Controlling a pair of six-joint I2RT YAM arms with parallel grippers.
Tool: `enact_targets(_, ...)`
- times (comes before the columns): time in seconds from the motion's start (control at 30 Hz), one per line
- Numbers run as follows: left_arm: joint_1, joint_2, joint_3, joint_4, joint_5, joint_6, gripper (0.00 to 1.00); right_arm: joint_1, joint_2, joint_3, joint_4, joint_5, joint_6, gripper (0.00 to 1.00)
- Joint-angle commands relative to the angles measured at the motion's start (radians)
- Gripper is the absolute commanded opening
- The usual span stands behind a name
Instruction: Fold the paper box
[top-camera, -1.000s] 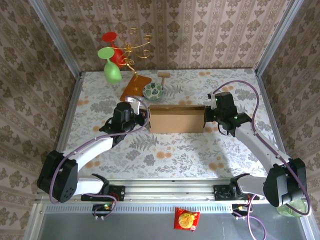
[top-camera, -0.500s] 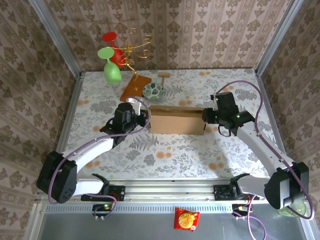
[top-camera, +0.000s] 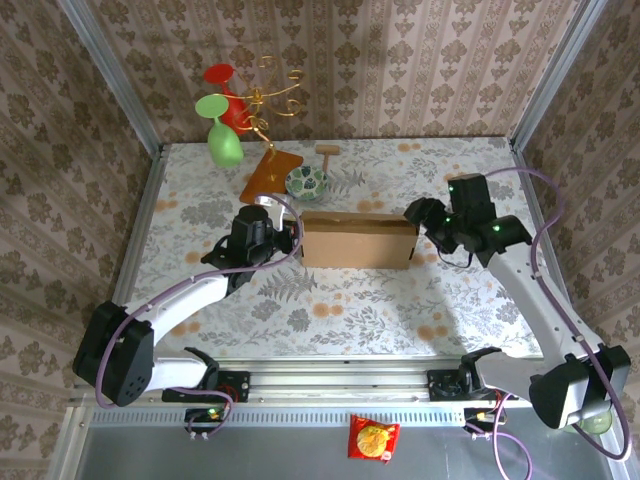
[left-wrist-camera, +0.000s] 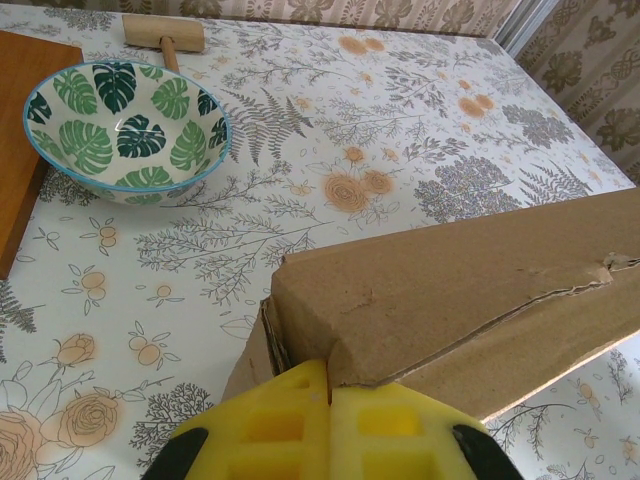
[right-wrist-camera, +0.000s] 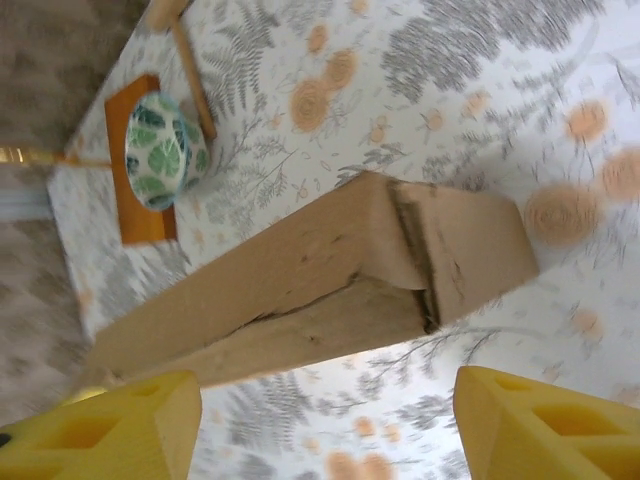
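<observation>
Holding the box (top-camera: 358, 240), centre of the top view, by its left edge in the tightly closed left gripper (top-camera: 285, 238), with the right gripper (top-camera: 418, 215) spread wide and empty just off the right end. Hold that left pinch firm as an anchor and bring the open fingers square onto the end flap before pressing in. Look to the right wrist view for the split seam (right-wrist-camera: 415, 255) down that end, lost from above, and to the left wrist view for the pinch on the corner.
</observation>
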Motion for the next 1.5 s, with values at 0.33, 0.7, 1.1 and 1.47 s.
enact_targets(0.33,-0.018,0.053,-0.030,-0.230,0.014,0.002,0.00,-0.086,0.026,-0.170,0.207,-0.238,0.542,0.73)
enact_targets(0.7,-0.018,0.051,-0.025,-0.233,0.018,0.006,0.00,-0.143,0.030,-0.264,0.307,-0.237,0.548,0.61)
enact_targets(1.1,-0.018,-0.009,0.004,-0.265,0.041,0.003,0.35,-0.148,0.052,-0.290,0.336,-0.234,0.537,0.46)
enact_targets(1.47,0.060,-0.168,0.086,-0.371,0.124,-0.265,0.62,-0.148,0.058,-0.305,0.332,-0.232,0.526,0.40)
